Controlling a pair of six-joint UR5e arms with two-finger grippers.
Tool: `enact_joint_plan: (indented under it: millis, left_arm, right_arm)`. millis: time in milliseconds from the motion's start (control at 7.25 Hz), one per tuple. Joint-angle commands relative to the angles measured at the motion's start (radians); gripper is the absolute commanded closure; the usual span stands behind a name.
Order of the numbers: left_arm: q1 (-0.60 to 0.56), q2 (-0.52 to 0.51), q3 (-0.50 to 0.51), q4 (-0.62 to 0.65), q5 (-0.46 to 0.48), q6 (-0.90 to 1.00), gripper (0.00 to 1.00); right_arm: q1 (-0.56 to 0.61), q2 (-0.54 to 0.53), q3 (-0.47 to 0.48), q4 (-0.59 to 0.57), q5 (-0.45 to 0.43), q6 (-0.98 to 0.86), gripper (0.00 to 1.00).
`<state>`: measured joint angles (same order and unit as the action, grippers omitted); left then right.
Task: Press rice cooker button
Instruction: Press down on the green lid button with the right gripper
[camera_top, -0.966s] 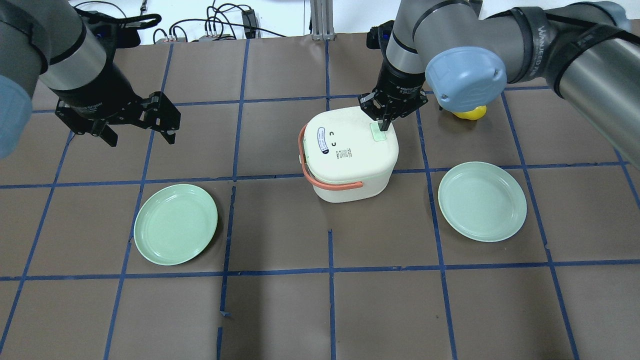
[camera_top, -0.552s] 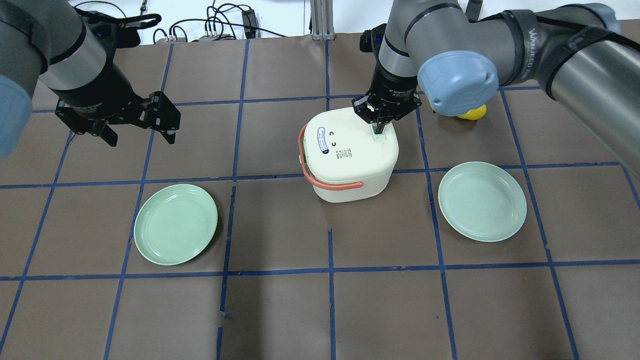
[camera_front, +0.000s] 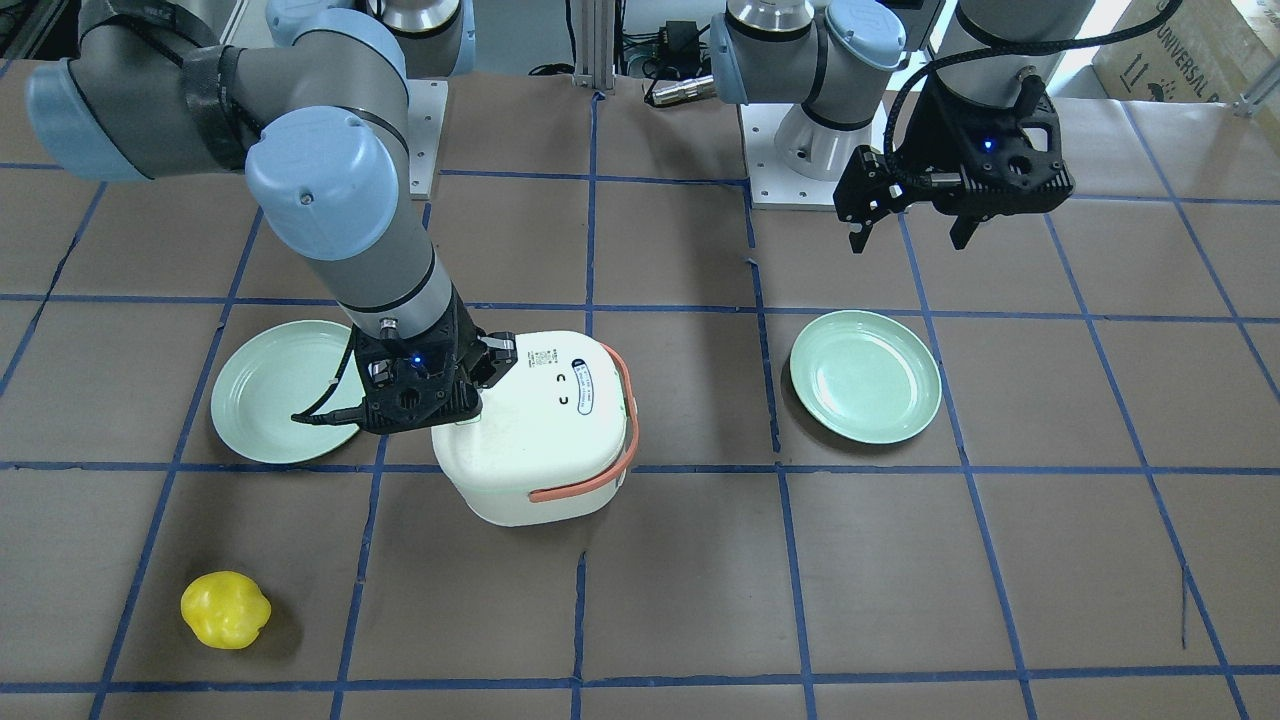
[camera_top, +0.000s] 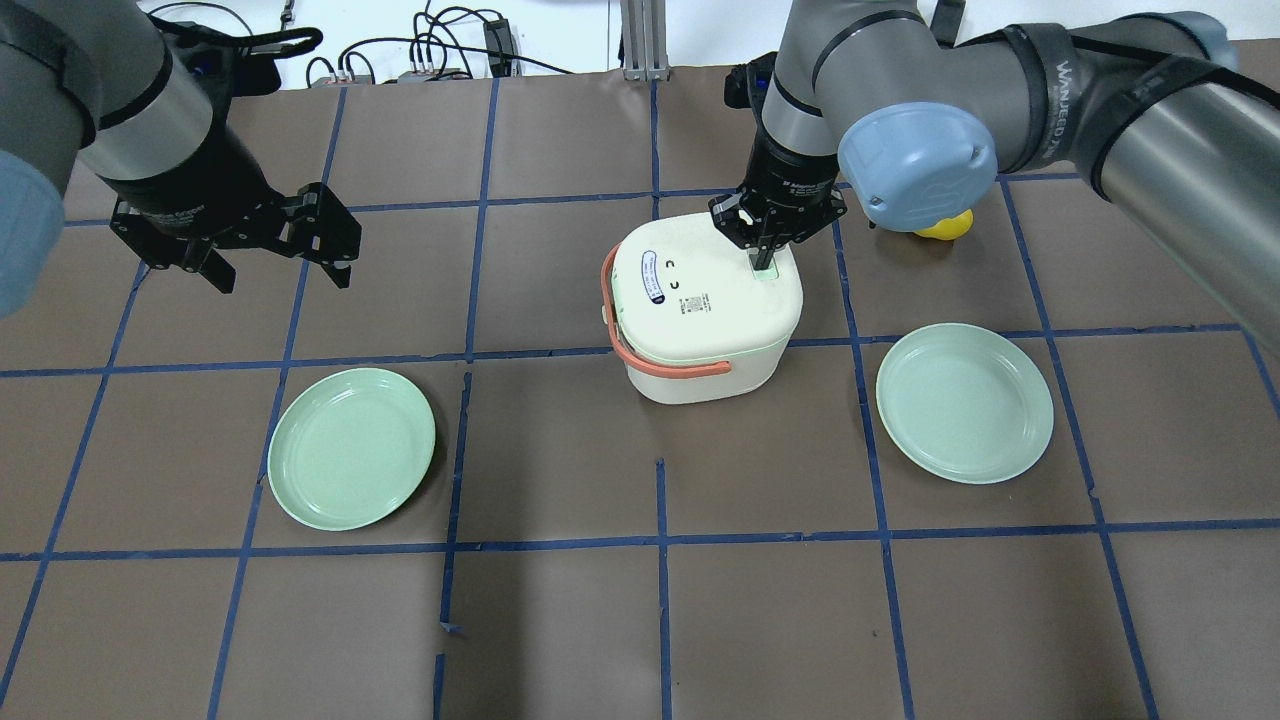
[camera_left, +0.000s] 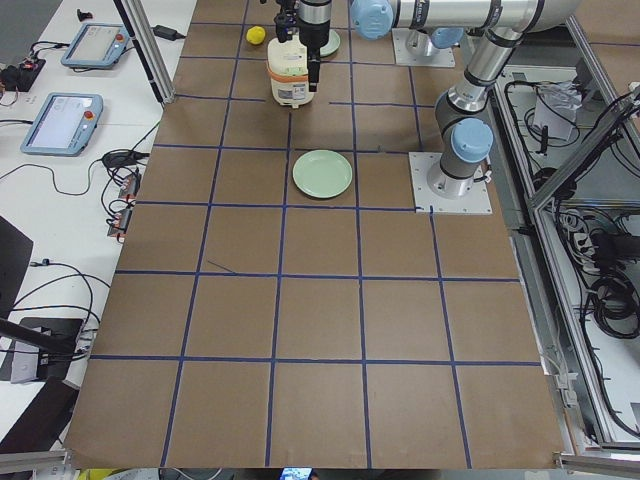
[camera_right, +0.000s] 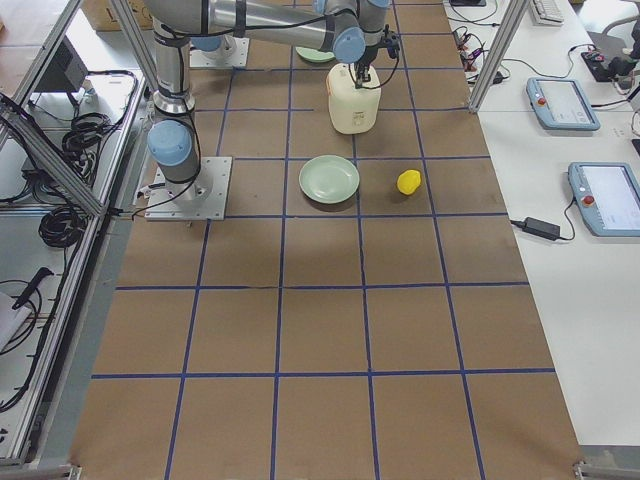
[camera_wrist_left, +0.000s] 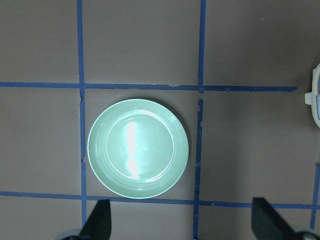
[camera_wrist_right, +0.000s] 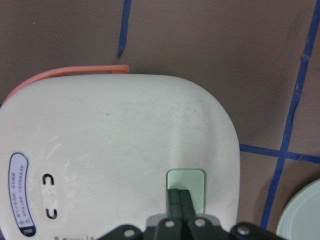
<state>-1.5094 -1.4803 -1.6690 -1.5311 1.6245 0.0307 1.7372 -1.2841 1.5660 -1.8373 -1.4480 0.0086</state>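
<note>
The white rice cooker (camera_top: 705, 310) with a salmon handle stands mid-table; it also shows in the front view (camera_front: 540, 440). Its pale green button (camera_top: 770, 270) sits on the lid's far right edge, and shows in the right wrist view (camera_wrist_right: 192, 181). My right gripper (camera_top: 762, 260) is shut, with its joined fingertips (camera_wrist_right: 179, 197) resting on the button from above. In the front view its wrist (camera_front: 415, 390) hides the tips. My left gripper (camera_top: 280, 272) is open and empty, hovering far to the left above the table (camera_front: 912, 240).
A green plate (camera_top: 352, 448) lies front left, under my left wrist camera (camera_wrist_left: 138, 148). A second green plate (camera_top: 964, 402) lies right of the cooker. A yellow fruit-like object (camera_front: 225, 609) lies beyond the right arm. Cables run along the far table edge.
My right gripper has moved slightly left and down, so its tips sit on the button. The cooker has shifted a little to the right. My left arm has not moved.
</note>
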Motion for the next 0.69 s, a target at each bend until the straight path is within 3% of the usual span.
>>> enact_joint_plan:
  millis: [0,552]
  left_arm:
    - [0.000,0.000,0.000,0.000,0.000,0.000,0.00]
    - [0.000,0.000,0.000,0.000,0.000,-0.002,0.00]
  right_arm:
    - [0.002,0.002,0.000,0.000,0.000,-0.001,0.92]
    - [0.004,-0.007,-0.004,0.001,0.000,0.004,0.92]
